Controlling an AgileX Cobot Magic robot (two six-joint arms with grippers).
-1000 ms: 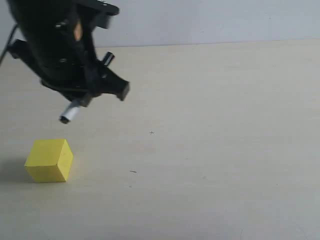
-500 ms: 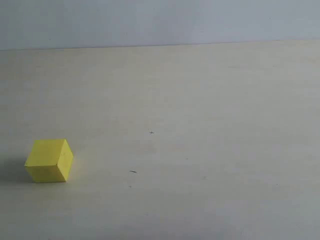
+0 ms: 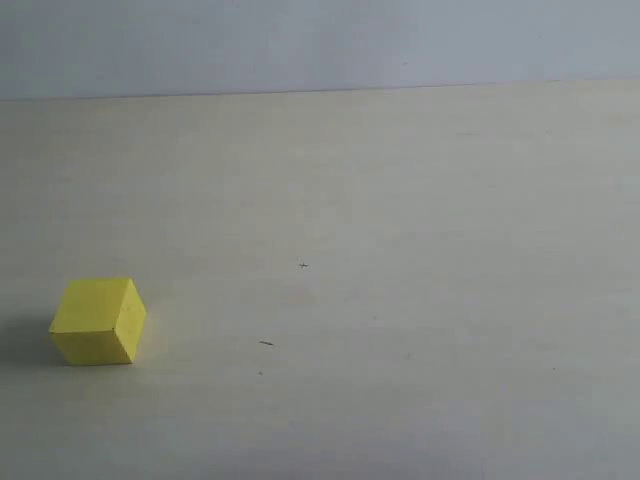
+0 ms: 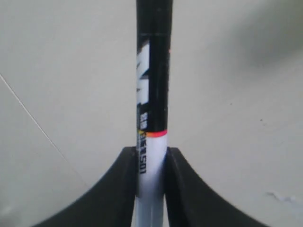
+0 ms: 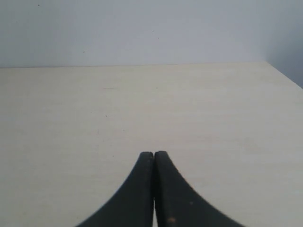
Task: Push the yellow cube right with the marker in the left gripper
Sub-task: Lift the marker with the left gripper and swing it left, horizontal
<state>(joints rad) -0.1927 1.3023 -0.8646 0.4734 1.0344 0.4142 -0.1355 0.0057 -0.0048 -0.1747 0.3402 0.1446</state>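
Exterior view: the yellow cube (image 3: 98, 320) sits low left on the surface (image 3: 420, 300), with no arm near it. The left tool (image 4: 151, 156) clamps the marker (image 4: 152, 94); the right tool (image 5: 154, 158) is pressed together, empty. The push seems not yet begun.

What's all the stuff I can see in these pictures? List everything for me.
yellow cube: one, bright yellow, on the table near the left edge of the exterior view, nothing touching it
marker: one, black part with white lettering, red band, white barrel, clamped in the left gripper
specks: two, dark, on the table right of the cube
table: one, pale cream, fills most of each view
wall: one, light grey-blue, behind the table
left gripper: one, black, shut on the marker
right gripper: one, black, shut, holding nothing
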